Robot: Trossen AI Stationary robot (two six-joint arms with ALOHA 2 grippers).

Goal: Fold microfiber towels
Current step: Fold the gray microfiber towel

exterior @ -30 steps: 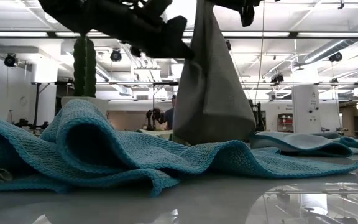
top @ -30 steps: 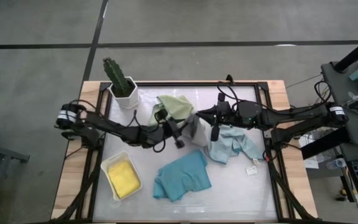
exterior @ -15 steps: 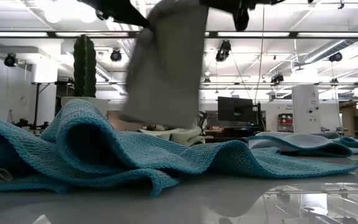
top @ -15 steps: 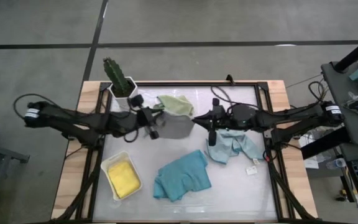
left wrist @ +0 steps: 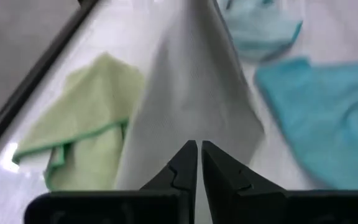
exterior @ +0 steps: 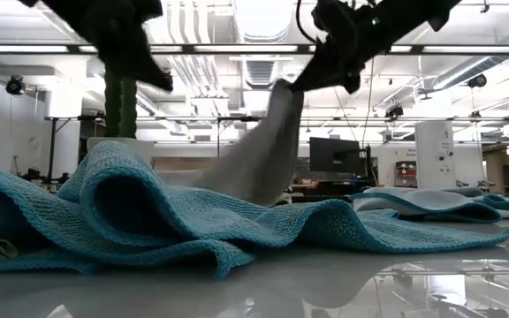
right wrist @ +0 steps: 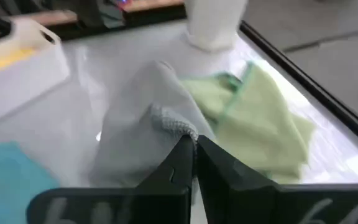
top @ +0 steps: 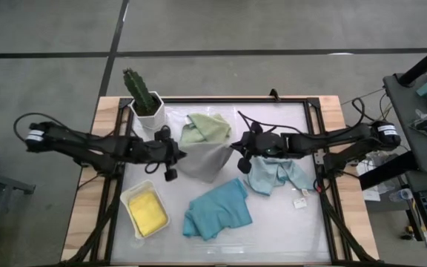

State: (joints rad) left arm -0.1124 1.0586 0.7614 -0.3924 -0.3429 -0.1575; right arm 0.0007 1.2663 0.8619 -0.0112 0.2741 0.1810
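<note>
Since the earlier frames, the left claw has drawn back toward the left of the high view, the right claw has moved lower, and the grey towel, previously hanging in a narrow bunch, is now held by the right claw alone.

Left claw: fingers closed, holding nothing. In the left wrist view the closed fingers meet over the grey cloth.

Right claw: fingers closed, gripping a corner of the grey towel; the right wrist view shows the hemmed edge pinched at the fingertips.

Grey towel: centre of the high view, above the table, its lower edge sagging toward the table surface in the low view.

Sage green towel: crumpled, just above the grey towel in the high view.

Pale blue towel: crumpled, right of centre, below the right arm.

Teal towel: spread loosely, lower centre of the high view; it fills the foreground of the low view.

Yellow towel: folded, inside the white tray at lower left.

Potted cactus: upper left corner of the table.
</note>
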